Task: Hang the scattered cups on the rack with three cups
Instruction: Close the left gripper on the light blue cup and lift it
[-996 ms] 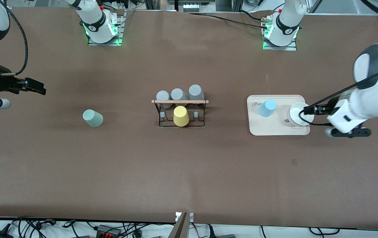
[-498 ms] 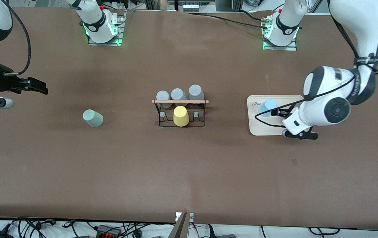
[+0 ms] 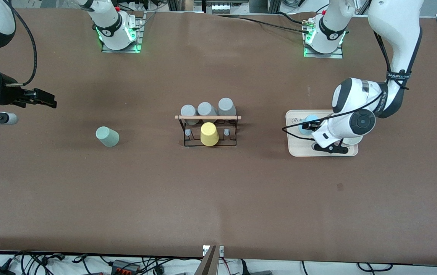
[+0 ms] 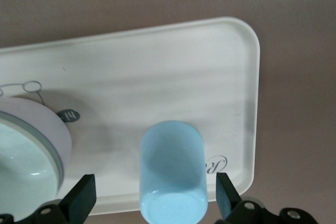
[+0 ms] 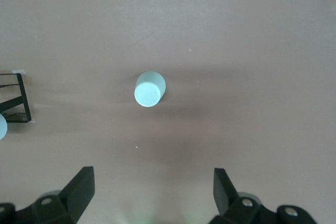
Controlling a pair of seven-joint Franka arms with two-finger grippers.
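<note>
The light blue cup [image 3: 303, 127] stands on the beige tray [image 3: 298, 149]. My left gripper [image 3: 310, 125] is open over it. In the left wrist view the blue cup [image 4: 173, 171] sits between the two fingertips [image 4: 79, 199] with a gap on each side. The sage green cup [image 3: 107, 136] stands on the table toward the right arm's end and also shows in the right wrist view [image 5: 149, 89]. My right gripper [image 3: 44, 100] is open and empty, up over the table near that end. The black wire rack [image 3: 207, 143] stands mid-table.
The rack carries a yellow tumbler [image 3: 209, 134] and three grey tumblers [image 3: 206, 110] behind its wooden rod [image 3: 207, 117]. A white round dish [image 4: 26, 145] lies on the tray [image 4: 157, 72] beside the blue cup. A rack corner [image 5: 16, 98] shows in the right wrist view.
My left arm has swung in from the table's end over the tray, bringing its open gripper around the blue cup. My right gripper has barely shifted.
</note>
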